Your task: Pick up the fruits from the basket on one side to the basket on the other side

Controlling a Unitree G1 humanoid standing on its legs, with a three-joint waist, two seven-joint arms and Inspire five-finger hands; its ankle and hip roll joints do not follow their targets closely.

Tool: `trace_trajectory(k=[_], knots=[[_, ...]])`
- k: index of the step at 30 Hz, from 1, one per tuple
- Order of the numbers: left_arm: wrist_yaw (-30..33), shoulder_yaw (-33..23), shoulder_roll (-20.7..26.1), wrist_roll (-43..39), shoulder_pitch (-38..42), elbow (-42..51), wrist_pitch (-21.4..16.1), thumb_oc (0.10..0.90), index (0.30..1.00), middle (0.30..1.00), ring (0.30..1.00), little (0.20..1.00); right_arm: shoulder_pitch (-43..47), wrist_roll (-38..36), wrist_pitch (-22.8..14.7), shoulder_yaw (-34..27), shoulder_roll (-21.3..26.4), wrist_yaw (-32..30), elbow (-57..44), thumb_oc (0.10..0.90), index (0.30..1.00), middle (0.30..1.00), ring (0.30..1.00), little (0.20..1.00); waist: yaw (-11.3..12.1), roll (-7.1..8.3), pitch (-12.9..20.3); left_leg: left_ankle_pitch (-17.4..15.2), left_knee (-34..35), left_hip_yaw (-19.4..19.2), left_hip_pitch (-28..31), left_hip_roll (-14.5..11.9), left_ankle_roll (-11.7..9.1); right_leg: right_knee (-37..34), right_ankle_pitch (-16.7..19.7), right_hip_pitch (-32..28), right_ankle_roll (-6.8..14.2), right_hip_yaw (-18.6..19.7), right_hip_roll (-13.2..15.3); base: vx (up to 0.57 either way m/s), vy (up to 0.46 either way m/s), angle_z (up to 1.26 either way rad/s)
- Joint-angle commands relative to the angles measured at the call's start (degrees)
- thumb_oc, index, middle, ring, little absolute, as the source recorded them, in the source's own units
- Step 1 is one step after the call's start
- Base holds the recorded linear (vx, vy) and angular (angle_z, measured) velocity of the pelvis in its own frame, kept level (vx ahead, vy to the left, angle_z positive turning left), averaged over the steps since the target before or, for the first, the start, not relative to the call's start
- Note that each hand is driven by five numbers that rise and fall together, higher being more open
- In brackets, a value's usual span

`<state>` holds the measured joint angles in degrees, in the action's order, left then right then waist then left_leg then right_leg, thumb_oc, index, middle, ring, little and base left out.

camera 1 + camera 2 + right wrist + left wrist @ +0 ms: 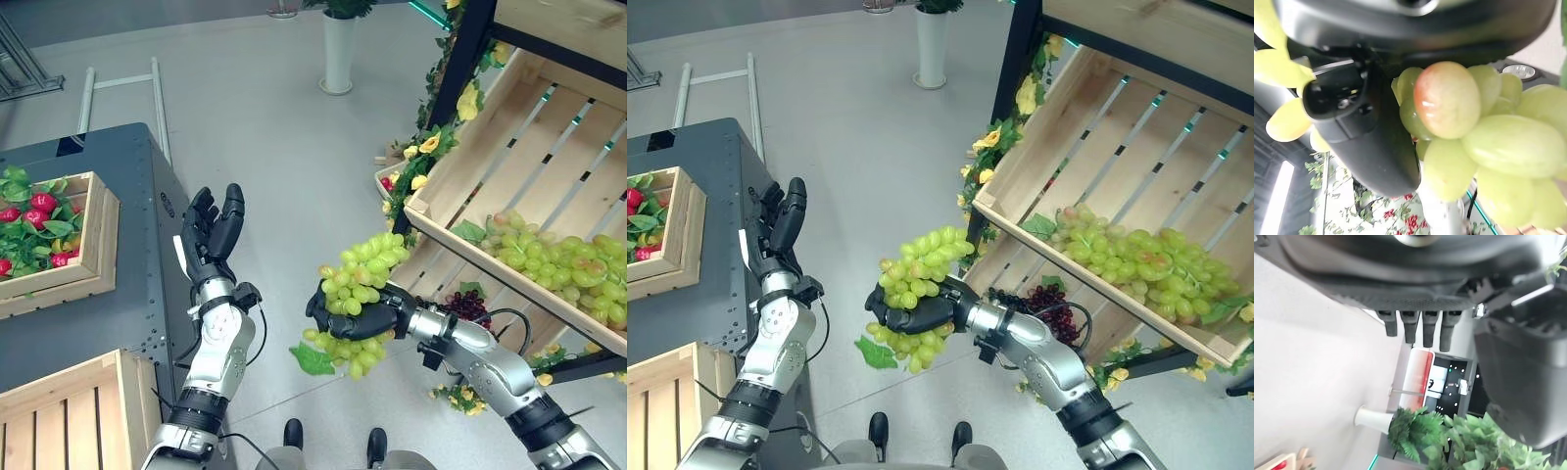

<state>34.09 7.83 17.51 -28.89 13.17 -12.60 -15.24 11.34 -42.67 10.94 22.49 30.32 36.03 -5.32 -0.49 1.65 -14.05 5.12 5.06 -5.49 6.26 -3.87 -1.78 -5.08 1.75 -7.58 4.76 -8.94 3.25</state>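
Left eye view, right hand (364, 320) clutching green grapes (361, 269) (over floor), left hand (214, 235) upright, fingers straight

Counts: 2 hands, left (214, 235) & right (355, 320). Green grape bunches: 1 held (359, 274), 1 pile in shelf crate (509, 147). 1 dark grape bunch (467, 305). 2 table crates (93, 245) (69, 416). 1 white vase (338, 54).

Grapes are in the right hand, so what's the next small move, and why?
Probably swing the right hand rightward toward the wooden crate on the shelf. Its fingers already grip the green grape bunch in mid-air, clear of the shelf crate; the left hand is open.
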Motion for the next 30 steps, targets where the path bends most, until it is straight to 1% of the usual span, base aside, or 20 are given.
trace_trajectory(k=[1, 3, 5, 10, 13, 14, 17, 19, 20, 21, 24, 25, 26, 30], knots=[[-0.8, -0.6, 3.8, 4.3, 2.2, -0.7, -4.3, 0.800, 0.900, 0.900, 0.900, 0.900, -0.1, -4.5, -4.1, -4.3, -2.3, 8.1, -8.5, 0.400, 0.300, 0.300, 0.300, 0.300, -1.7, 1.35, 8.2, -5.9, -0.6, 1.4, 1.3, 4.6, 1.4, 1.6, -0.3, -0.1, 0.1, 2.8, 0.3, -0.03, 0.016, -0.10], [-0.9, -0.5, 3.7, 4.2, 2.0, -0.9, -4.1, 0.800, 0.900, 0.900, 0.900, 0.900, -1.0, -5.8, -3.8, -4.8, -2.1, 8.6, -10.3, 0.400, 0.300, 0.300, 0.300, 0.300, -2.3, 1.34, 8.2, -5.9, -0.6, 0.9, 1.7, 4.5, 1.4, 1.6, 0.0, -0.1, 0.2, 3.3, 0.3, -0.02, 0.024, -0.14], [-1.2, -0.5, 3.5, 4.1, 1.9, -1.3, -4.2, 0.800, 0.900, 0.900, 0.900, 0.900, -1.4, -6.0, -4.4, -5.1, -2.3, 8.1, -10.8, 0.400, 0.300, 0.300, 0.300, 0.300, -2.6, 1.35, 8.3, -6.0, -0.6, 0.5, 1.8, 4.5, 1.5, 1.5, 0.1, 0.0, 0.2, 3.6, 0.2, -0.01, 0.022, -0.09], [-1.6, -0.7, 2.9, 4.2, 2.0, -2.8, -4.4, 0.800, 0.900, 0.900, 0.900, 0.900, -3.0, -7.8, -7.2, -7.8, -3.4, 6.6, -13.0, 0.400, 0.300, 0.300, 0.300, 0.300, -4.2, 1.19, 8.4, -6.3, -0.5, -0.7, 2.3, 4.4, 1.5, 1.2, 0.7, 0.3, 0.4, 5.2, -0.1, -0.01, 0.034, -0.12], [-2.3, -0.8, 2.7, 4.2, 2.0, -3.6, -4.2, 0.800, 0.900, 0.900, 0.900, 0.900, -3.7, -6.8, -9.2, -10.4, -2.9, 4.0, -13.8, 0.400, 0.300, 0.300, 0.300, 0.300, -5.0, 1.06, 8.5, -6.6, -0.4, -1.3, 2.7, 4.3, 1.6, 1.4, 0.9, 0.6, 0.6, 6.0, -0.2, 0.00, 0.043, -0.13], [-3.0, -0.9, 2.7, 4.1, 2.4, -4.7, -4.1, 0.800, 0.900, 0.900, 0.900, 0.900, -3.3, -6.1, -10.3, -12.6, -2.1, 2.1, -13.7, 0.400, 0.300, 0.300, 0.300, 0.300, -5.6, 1.10, 8.6, -6.7, -0.3, -1.7, 2.8, 4.3, 1.7, 1.3, 1.1, 0.8, 0.7, 6.4, -0.2, -0.01, 0.045, -0.19], [-3.3, -0.8, 2.6, 4.4, 3.1, -5.6, -3.8, 0.800, 0.900, 0.900, 0.900, 0.900, -2.7, -4.6, -11.6, -14.4, -1.1, 0.2, -13.5, 0.400, 0.300, 0.300, 0.300, 0.300, -6.1, 1.10, 8.7, -7.0, -0.2, -2.0, 3.0, 4.2, 1.7, 1.1, 1.2, 0.8, 0.8, 6.8, -0.3, 0.00, 0.038, -0.27], [-3.4, -0.6, 2.1, 5.0, 3.4, -6.7, -3.5, 0.800, 0.900, 0.900, 0.900, 0.900, -1.8, -2.4, -13.8, -18.4, 1.6, -2.6, -14.0, 0.400, 0.300, 0.300, 0.300, 0.300, -7.0, 1.16, 9.0, -7.3, -0.1, -2.6, 3.3, 4.2, 1.7, 1.0, 1.4, 0.9, 0.9, 7.5, -0.4, 0.03, 0.046, -0.18], [-3.4, -0.6, 2.1, 5.0, 3.4, -6.7, -3.5, 0.800, 0.900, 0.900, 0.900, 0.900, -1.8, -2.4, -13.8, -18.4, 1.6, -2.6, -14.0, 0.400, 0.300, 0.300, 0.300, 0.300, -6.9, 1.15, 9.0, -7.3, -0.1, -2.6, 3.3, 4.2, 1.7, 1.0, 1.4, 0.9, 0.9, 7.5, -0.4, 0.04, 0.035, -0.10], [-3.9, -0.7, 1.8, 5.2, 3.4, -8.0, -3.5, 0.800, 0.900, 0.900, 0.900, 0.900, -0.9, -0.4, -15.2, -21.4, 3.5, -5.4, -14.3, 0.400, 0.300, 0.300, 0.300, 0.300, -7.5, 1.36, 9.4, -7.4, -0.1, -3.0, 3.3, 4.1, 1.6, 1.0, 1.4, 1.1, 0.9, 7.8, -0.5, 0.02, 0.021, -0.13], [-4.0, -0.7, 1.5, 5.5, 4.2, -10.0, -3.9, 0.800, 0.900, 0.900, 0.900, 0.900, 0.7, 2.2, -16.5, -23.9, 5.8, -7.9, -13.3, 0.400, 0.300, 0.300, 0.300, 0.300, -7.9, 1.54, 9.5, -7.6, -0.2, -3.2, 3.4, 4.1, 1.6, 1.4, 1.5, 1.3, 1.0, 8.1, -0.6, 0.02, 0.033, -0.15], [-3.8, -0.8, 1.5, 5.5, 4.8, -10.8, -3.8, 0.800, 0.900, 0.900, 0.900, 0.900, 1.7, 4.7, -17.6, -25.3, 7.3, -10.4, -12.5, 0.400, 0.300, 0.300, 0.300, 0.300, -8.2, 1.61, 9.6, -7.7, -0.2, -3.2, 3.5, 4.1, 1.6, 1.5, 1.5, 1.5, 1.0, 8.3, -0.6, 0.01, 0.037, -0.08], [-3.7, -0.9, 1.5, 5.5, 5.0, -11.1, -3.8, 0.800, 0.900, 0.900, 0.900, 0.900, 2.2, 5.9, -18.0, -25.7, 7.8, -11.4, -12.2, 0.400, 0.300, 0.300, 0.300, 0.300, -8.3, 1.62, 9.6, -7.7, -0.1, -3.2, 3.5, 4.1, 1.7, 1.5, 1.5, 1.5, 1.0, 8.4, -0.7, 0.01, 0.042, -0.07], [-3.4, -1.0, 1.2, 6.0, 5.5, -12.2, -3.7, 0.800, 0.900, 0.900, 0.900, 0.900, 4.7, 9.3, -18.7, -27.8, 10.8, -15.4, -10.7, 0.400, 0.300, 0.300, 0.300, 0.300, -8.5, 1.81, 10.0, -8.0, -0.1, -3.1, 3.7, 4.1, 1.6, 1.4, 1.5, 1.4, 1.1, 8.8, -0.8, 0.02, 0.022, -0.12]])
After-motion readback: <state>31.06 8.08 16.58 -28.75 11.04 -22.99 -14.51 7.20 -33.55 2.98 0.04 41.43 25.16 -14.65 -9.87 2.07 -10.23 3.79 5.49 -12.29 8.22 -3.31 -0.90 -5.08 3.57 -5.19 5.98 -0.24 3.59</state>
